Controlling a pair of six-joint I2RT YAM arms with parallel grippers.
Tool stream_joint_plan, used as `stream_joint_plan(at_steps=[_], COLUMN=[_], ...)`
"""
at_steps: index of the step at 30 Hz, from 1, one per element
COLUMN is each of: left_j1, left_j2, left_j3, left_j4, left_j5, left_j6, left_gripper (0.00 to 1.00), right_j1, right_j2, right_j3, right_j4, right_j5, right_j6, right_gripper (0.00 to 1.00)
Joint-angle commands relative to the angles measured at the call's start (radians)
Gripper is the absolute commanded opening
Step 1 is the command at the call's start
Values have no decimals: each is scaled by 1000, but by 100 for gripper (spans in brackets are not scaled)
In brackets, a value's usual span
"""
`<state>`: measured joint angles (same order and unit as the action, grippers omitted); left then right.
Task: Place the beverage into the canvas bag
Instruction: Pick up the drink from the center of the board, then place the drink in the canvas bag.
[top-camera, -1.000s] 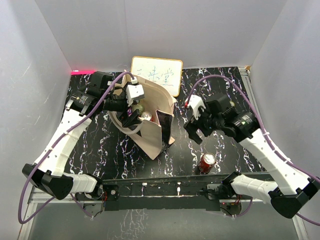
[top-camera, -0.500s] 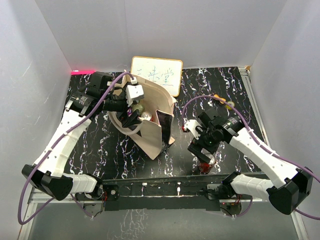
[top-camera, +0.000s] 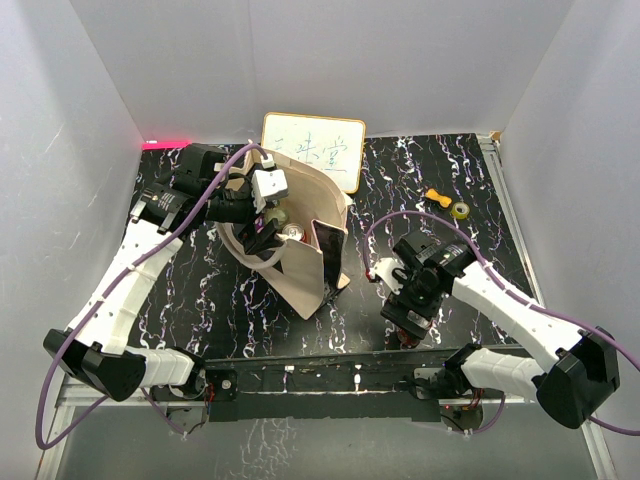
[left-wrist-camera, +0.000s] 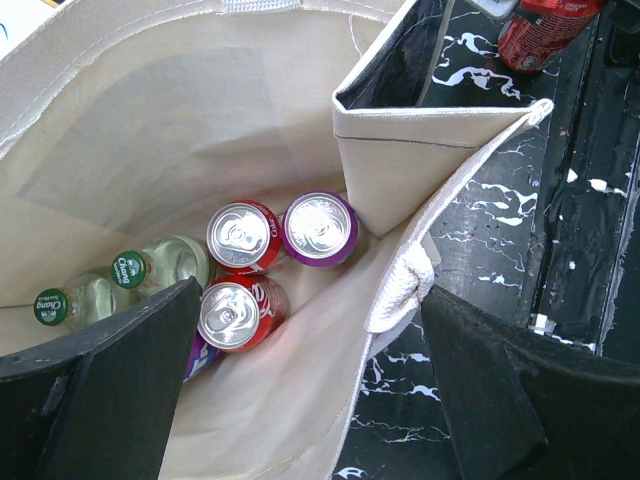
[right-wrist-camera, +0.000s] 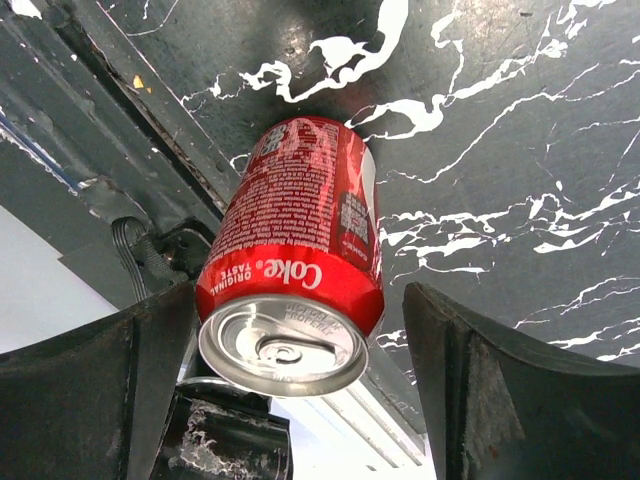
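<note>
the coke can (right-wrist-camera: 290, 270) stands upright on the table (top-camera: 400, 180), right at its near edge and well to the right of the canvas bag (top-camera: 300, 275). my right end effector (top-camera: 410, 308) is down over it, spread open with a finger on each side. one finger looks almost touching and the other shows a clear gap, so nothing is gripped. i judge this to be the grasp step for this can. next i need to close squarely on its wall, below the top rim so it cannot slip out. then i should lift straight up before swinging toward the bag, since the table's edge rail sits just beside the can. the bag stands open with cans (left-wrist-camera: 240, 235) and green-capped bottles (left-wrist-camera: 130, 270) sitting in its bottom. my left end effector (top-camera: 262, 225) is at the mouth, wide open, straddling the bag's wall without pinching it.
</note>
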<state>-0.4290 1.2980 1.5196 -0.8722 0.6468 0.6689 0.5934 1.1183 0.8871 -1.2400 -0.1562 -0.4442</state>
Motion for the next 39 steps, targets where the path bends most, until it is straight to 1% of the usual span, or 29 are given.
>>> stream_joint_plan(at_steps=[1, 5, 8, 10, 12, 13, 14, 16, 22, 27, 31, 35, 39], left_j1=[3, 4, 4, 4, 5, 4, 4, 4, -8, -51, -83, -97, -116], left_j2=[-25, -37, -40, -40, -38, -38, -36, -32, -4, 10, 18, 22, 27], left_j3=[1, -14, -18, -18, -18, -19, -18, -14, 27, 34, 36, 27, 1], left_j4=[9, 16, 28, 38, 42, 35, 15, -37, -102, -155, -186, -138, -78], left_j5=[27, 19, 21, 25, 39, 52, 72, 113, 152, 147, 136, 143, 170], left_j6=[1, 0, -10, -17, -17, -7, 18, 80, 103, 168, 207, 166, 132], left_gripper=[90, 90, 90, 90, 89, 89, 89, 88, 89, 91, 91, 91, 90], right_j1=[-5, -5, -5, -4, -6, -4, -4, -6, -5, -5, -5, -1, 12], right_j2=[11, 7, 13, 26, 55, 77, 94, 129, 223, 296, 376, 434, 463], right_j3=[-2, -3, 44, 110, 197, 247, 304, 418, 798, 1068, 1273, 1399, 1398], right_j4=[59, 64, 63, 67, 68, 69, 71, 73, 79, 104, 93, 102, 164], right_j5=[-8, -4, -7, -14, -25, -29, -35, -43, -10, 12, -6, -38, -92], right_j6=[-25, -25, -22, -16, -6, 3, 14, 39, 101, 106, 102, 120, 136], right_gripper=[84, 67, 54, 42, 25, 14, 9, 8, 8, 8, 8, 8, 8])
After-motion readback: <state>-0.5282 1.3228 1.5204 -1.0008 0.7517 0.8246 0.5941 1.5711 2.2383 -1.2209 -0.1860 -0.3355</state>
